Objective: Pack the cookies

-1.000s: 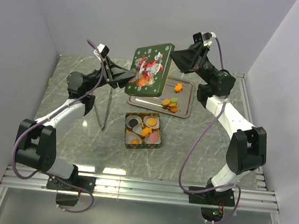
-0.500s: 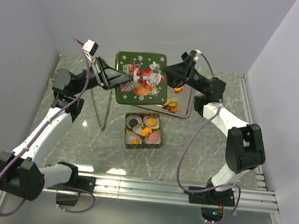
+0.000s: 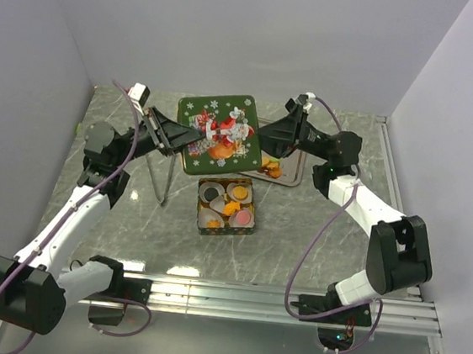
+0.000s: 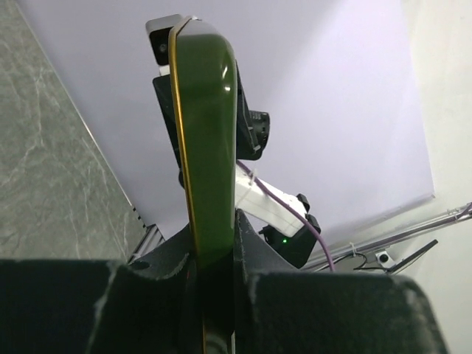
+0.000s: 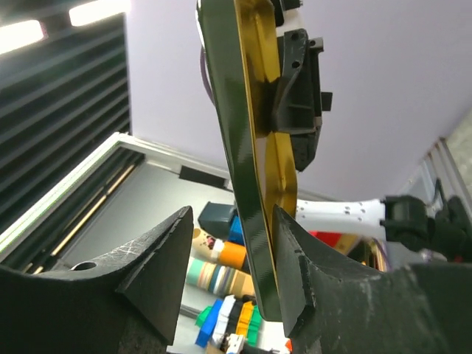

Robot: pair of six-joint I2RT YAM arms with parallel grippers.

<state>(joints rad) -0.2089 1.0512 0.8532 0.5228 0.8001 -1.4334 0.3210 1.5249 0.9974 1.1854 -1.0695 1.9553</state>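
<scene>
A green Christmas tin lid (image 3: pixel 218 133) hangs in the air between both arms, above the back of the open tin box (image 3: pixel 202 206). My left gripper (image 3: pixel 179 135) is shut on the lid's left edge (image 4: pixel 203 147). My right gripper (image 3: pixel 263 138) stands open around the right edge (image 5: pixel 249 184); the lid rests against one finger, with a gap to the other. Cookies (image 3: pixel 240 193) lie in white paper cups in the box, orange and one pink. More orange cookies (image 3: pixel 272 171) sit on the metal tray (image 3: pixel 294 180), which the lid mostly hides.
A pair of metal tongs lies left of the box, under my left forearm. The marble table (image 3: pixel 315 236) is walled at the back and sides, with a rail along its near edge (image 3: pixel 224 294).
The lid has come down and left, from tilted high over the tray to nearly flat above the box. The right gripper's jaws have parted from the lid edge. The left grip holds.
</scene>
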